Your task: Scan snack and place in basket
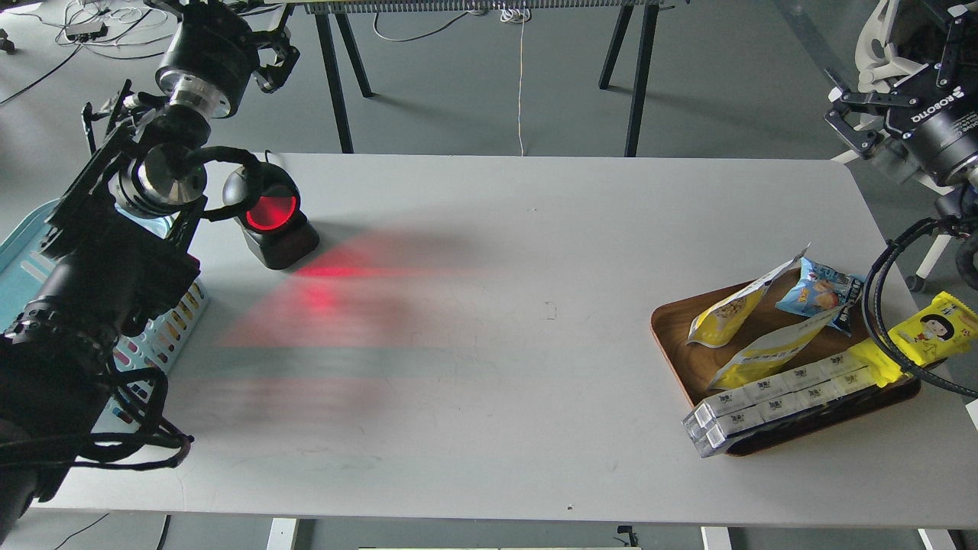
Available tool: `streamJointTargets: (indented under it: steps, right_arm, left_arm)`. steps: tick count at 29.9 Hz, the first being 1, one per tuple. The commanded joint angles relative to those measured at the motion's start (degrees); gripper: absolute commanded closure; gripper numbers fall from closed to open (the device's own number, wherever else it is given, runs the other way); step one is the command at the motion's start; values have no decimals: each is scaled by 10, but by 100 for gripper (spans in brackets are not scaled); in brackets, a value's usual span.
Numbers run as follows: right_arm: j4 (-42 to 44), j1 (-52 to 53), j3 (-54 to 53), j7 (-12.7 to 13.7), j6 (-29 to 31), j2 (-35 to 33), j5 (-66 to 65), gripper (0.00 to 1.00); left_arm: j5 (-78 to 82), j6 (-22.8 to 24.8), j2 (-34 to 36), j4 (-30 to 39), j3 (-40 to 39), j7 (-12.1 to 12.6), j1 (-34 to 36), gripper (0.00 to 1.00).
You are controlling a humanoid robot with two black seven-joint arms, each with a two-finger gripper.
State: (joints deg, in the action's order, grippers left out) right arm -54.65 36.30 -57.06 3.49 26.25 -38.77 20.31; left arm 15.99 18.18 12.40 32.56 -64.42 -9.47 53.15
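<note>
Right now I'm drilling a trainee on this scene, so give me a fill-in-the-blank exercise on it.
1. The scanner casts ___ light onto the table.
2. The snack lies in the brown wooden ___.
3. The basket sits at the table's ___ edge, partly behind the left arm.
4. The right tool holds ___.

Missing words: red; tray; left; nothing

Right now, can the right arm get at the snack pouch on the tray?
Probably yes. The right gripper hangs above and behind the tray; the snack lies at the tray's left end, uncovered, nothing between them.
</note>
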Motion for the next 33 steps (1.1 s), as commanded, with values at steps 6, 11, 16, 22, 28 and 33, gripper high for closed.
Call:
streamJointTargets:
  steps: [6,11,16,22,28,33]
  right_arm:
    - [4,-1,-1,-1,-1,6,-1,1]
    - [15,-1,-9,-1,-1,12,1,1]
    - [7,-8,-10,-1,-1,12,3,1]
    - [21,-8,-25,-2,-1,20,3,1]
    - [22,-8,-30,-2,-1,12,3,1]
    - [17,1,-3,0,-2,-8,3,1]
  left_arm:
    - [-1,5,3,7,1,-39,1,0]
    - [-1,5,4,7,1,-42,-1,0]
    - [-2,6,5,7,0,-43,-1,0]
    - [-2,6,6,7,-3,-42,1,0]
    - [-2,5,6,7,0,-42,2,0]
    - [-2,5,7,7,1,-42,3,0]
